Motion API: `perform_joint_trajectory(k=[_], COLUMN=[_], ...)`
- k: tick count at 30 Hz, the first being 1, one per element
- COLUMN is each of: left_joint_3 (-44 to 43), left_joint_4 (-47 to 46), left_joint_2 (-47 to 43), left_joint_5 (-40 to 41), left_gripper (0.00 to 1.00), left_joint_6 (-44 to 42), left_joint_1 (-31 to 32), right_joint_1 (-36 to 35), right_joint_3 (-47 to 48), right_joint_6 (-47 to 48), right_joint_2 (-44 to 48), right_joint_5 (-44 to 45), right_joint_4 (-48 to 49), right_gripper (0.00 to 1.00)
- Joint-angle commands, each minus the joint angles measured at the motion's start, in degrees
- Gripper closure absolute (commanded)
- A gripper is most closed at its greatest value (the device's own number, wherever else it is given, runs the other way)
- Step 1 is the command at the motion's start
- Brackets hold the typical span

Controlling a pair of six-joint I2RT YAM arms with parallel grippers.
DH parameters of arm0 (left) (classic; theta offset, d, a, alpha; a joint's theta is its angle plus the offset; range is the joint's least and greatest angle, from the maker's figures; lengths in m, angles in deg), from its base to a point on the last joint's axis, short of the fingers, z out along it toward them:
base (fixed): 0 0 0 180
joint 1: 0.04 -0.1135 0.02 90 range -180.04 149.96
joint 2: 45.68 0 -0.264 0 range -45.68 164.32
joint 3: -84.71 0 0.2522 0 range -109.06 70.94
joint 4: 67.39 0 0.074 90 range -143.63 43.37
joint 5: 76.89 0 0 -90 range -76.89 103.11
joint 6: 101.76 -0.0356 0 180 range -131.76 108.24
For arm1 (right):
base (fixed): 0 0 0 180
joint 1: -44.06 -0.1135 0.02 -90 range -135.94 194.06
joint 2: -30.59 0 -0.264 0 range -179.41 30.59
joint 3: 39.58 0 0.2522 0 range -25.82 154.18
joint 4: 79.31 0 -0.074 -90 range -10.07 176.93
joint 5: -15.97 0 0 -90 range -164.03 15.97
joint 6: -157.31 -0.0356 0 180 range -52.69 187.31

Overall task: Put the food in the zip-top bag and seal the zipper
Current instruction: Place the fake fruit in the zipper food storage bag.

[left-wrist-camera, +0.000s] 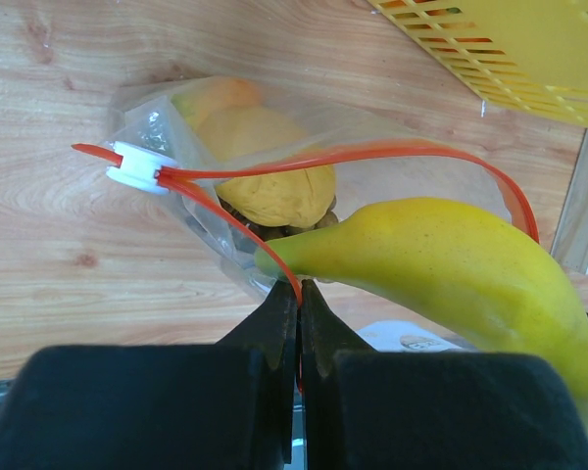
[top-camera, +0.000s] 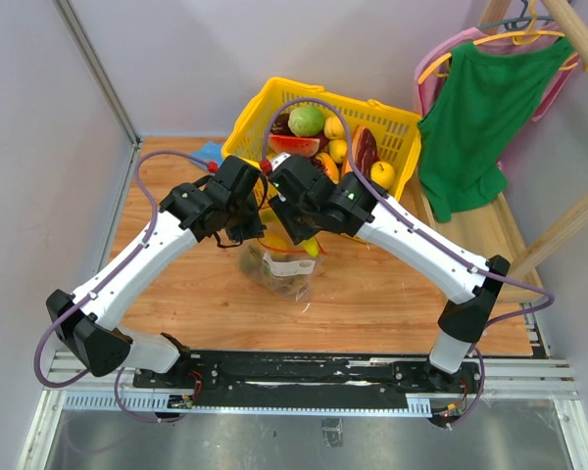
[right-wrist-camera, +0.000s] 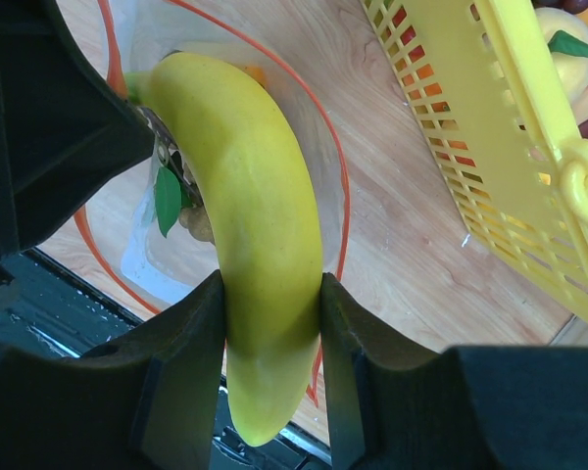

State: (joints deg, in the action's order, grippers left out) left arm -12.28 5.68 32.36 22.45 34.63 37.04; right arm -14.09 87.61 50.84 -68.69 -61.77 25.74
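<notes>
Yellow banana [right-wrist-camera: 260, 225] in right gripper [right-wrist-camera: 270, 299], tip at bag [left-wrist-camera: 165, 119] mouth (gaping)

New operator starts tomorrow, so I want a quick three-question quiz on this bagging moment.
1. True or false: the right gripper is shut on the banana.
2. The left gripper pinches: A the orange-red zipper strip, B the banana, C nothing?
3. Is the mouth of the zip-top bag open or sealed?
Key: 1 true; 2 A; 3 open.
</notes>
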Motion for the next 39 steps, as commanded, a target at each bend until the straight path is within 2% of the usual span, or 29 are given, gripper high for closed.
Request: perform_joint_trajectory(k=[1, 9, 23, 29, 39], left_joint_3=[-1.01, -0.22, -0.09, -0.36, 0.39], left_joint_4=[-1.53, -2.18, -0.90, -0.63, -2.57], left_joint_2=[-1.84, -2.35, -2.38, -2.02, -2.58], left_joint_5=[0.30, -0.54, 0.87, 1.09, -0.76], left_gripper=[1.00, 1.00, 1.00, 1.00, 1.00], left_joint_6=[0.28, 0.23, 0.72, 0.87, 0.78], left_joint_1=[-0.43, -0.43, -0.43, -0.43, -0.43], right_joint_1=[-1.39, -1.44, -1.52, -2.52, -3.86], right_joint_3=[-0.70, -0.78, -2.39, -0.84, 1.41], right_joint_6=[0.48, 0.80, 0.22, -0.27, 0.38], right_joint_2=[-0.43, -1.03, 1.89, 1.07, -1.22], right_joint_5=[0.11, -0.83, 6.62, 10.75, 7.93], right_joint_4=[0.73, 2.76, 2.40, -1.03, 0.82], right_gripper=[0.91, 0.87, 0.90, 0.91, 0.91])
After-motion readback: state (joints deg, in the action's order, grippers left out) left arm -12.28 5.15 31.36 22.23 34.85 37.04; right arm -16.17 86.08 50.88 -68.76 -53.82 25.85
